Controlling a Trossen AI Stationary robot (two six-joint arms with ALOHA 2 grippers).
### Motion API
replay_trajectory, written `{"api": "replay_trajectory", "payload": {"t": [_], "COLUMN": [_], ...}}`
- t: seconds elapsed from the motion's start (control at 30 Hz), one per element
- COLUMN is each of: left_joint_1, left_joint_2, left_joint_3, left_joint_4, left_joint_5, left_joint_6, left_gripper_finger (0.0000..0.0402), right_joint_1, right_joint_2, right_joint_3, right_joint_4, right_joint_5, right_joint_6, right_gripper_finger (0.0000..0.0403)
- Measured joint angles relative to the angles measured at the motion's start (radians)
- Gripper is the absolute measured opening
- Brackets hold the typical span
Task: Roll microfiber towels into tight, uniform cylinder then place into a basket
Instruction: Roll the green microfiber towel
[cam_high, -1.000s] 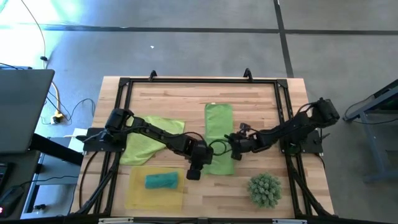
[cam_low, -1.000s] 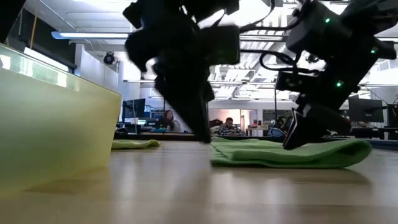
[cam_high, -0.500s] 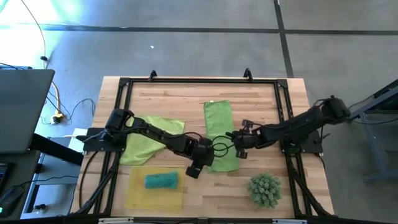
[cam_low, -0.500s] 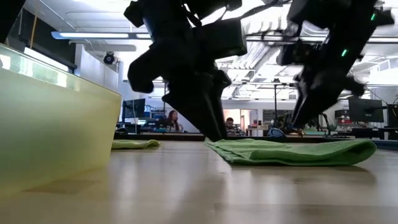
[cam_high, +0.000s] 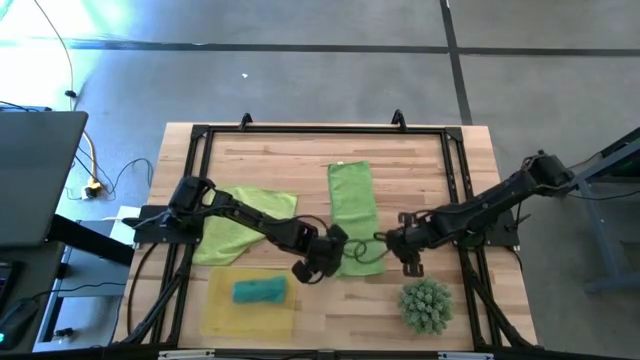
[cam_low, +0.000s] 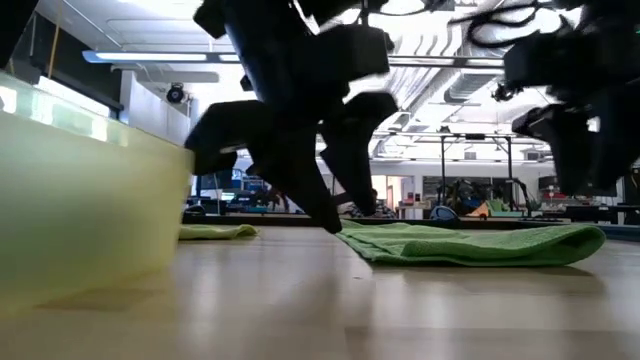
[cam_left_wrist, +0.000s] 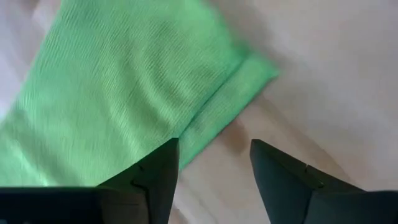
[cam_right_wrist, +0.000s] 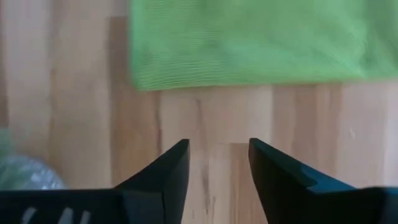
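Pale wooden tabletop (cam_high: 300, 170) in jointed planks, smooth with a soft sheen; framed by dark matt metal rails (cam_high: 320, 130). Folded green towel (cam_left_wrist: 118, 87) of finely ribbed matt cloth on that wood; beside it a translucent yellow plastic basket (cam_high: 222, 310), smooth-walled, holding a fuzzy teal cloth roll (cam_high: 259, 291). Matt dark plastic fingers (cam_right_wrist: 163, 180).

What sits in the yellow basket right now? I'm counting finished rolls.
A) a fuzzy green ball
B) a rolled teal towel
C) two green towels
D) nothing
B: the high view shows one rolled teal towel lying inside the basket, while the folded green towel and the spread towel are still on the table.
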Motion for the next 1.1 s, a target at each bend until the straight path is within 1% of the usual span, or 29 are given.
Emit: {"api": "replay_trajectory", "payload": {"t": [0.07,0.17,0.23,0.33,0.47,0.67,0.83,1.0,1.1], "left_joint_1": [-0.017,-0.040,-0.048,-0.049,-0.049,-0.053,-0.055,-0.060,-0.066], "left_joint_2": [0.000,0.015,0.031,0.044,0.061,0.077,0.087,0.088,0.090], "left_joint_3": [0.000,0.000,0.000,0.000,0.000,0.000,0.001,0.001,0.000], "left_joint_4": [0.019,0.053,0.081,0.139,0.188,0.179,0.196,0.198,0.210], "left_joint_5": [0.007,0.009,0.001,-0.031,-0.049,-0.059,-0.044,0.019,0.036], "left_joint_6": [0.066,0.129,0.150,0.154,0.153,0.143,0.128,0.041,-0.004], "left_gripper_finger": [0.0181,0.0176,0.0175,0.0175,0.0177,0.0177,0.0171,0.0157,0.0146], "right_joint_1": [0.042,0.101,0.127,0.158,0.172,0.178,0.178,0.179,0.179], "right_joint_2": [0.001,0.013,0.032,0.059,0.116,0.194,0.238,0.249,0.249], "right_joint_3": [0.000,0.000,0.000,0.000,0.000,0.000,0.000,0.001,0.000], "right_joint_4": [0.025,0.107,0.145,0.146,0.163,0.220,0.278,0.336,0.363], "right_joint_5": [0.024,0.105,0.150,0.193,0.194,0.194,0.198,0.227,0.239], "right_joint_6": [-0.049,-0.160,-0.243,-0.323,-0.346,-0.397,-0.447,-0.472,-0.477], "right_gripper_finger": [0.0164,0.0163,0.0160,0.0156,0.0156,0.0155,0.0155,0.0155,0.0155]}}
